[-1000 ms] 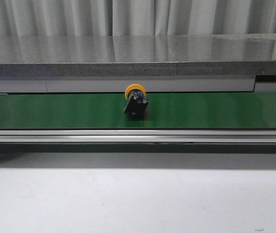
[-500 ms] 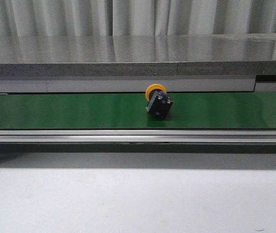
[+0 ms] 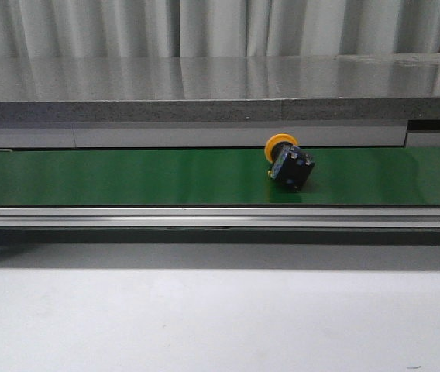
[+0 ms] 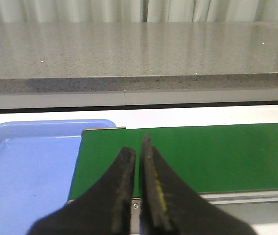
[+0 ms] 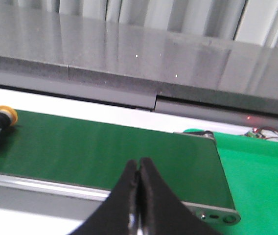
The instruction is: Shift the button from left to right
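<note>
Beyond belt's end (image 5: 212, 147), right wrist shows green tray (image 5: 261, 186).

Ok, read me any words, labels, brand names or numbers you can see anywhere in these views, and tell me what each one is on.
No text can be read in any view.
The button: no marking legible on its yellow cap or dark body.
The green belt, blue tray and green tray: plain, no print visible.
The left pincer and right pincer: no lettering visible.
</note>
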Tool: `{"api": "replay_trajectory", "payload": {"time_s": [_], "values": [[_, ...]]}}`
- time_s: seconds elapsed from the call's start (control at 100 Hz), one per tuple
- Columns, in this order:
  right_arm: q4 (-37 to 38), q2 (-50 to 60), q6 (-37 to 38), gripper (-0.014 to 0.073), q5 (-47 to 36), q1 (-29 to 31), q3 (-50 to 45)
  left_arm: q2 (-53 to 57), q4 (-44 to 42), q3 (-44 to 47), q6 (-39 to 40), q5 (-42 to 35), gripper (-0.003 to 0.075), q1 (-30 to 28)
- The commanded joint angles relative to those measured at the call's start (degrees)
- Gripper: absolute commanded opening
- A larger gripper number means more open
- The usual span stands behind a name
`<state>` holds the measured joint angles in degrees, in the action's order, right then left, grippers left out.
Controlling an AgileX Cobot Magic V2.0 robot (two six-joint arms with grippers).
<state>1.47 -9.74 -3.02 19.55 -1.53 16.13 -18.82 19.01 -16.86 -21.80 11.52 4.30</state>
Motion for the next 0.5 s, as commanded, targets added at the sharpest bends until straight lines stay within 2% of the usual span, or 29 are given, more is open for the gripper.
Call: {"api": "replay_trajectory", "payload": {"time_s": [0.0, 0.28, 0.4, 0.49], "values": [[-0.08, -6.33, 0.02, -0.0068, 1.47, -0.02, 6.29, -0.32, 0.81, -1.59, 0.03, -4.69, 0.0005, 0.43], [-0.08, -24.36, 0.02, -0.0068, 12.29, -0.02, 20.74, -0.32, 0.81, -1.59, 0.03, -4.69, 0.0005, 0.43], [-0.09, -30.85, 0.02, -0.0068, 13.47, -0.02, 24.53, -0.32, 0.81, -1.59, 0.03, -4.69, 0.0005, 0.43], [-0.09, -34.00, 0.02, -0.0068, 11.40, -0.02, 25.71, -0.32, 0.81, -1.59, 0.03, -4.69, 0.0005, 0.43]]}}
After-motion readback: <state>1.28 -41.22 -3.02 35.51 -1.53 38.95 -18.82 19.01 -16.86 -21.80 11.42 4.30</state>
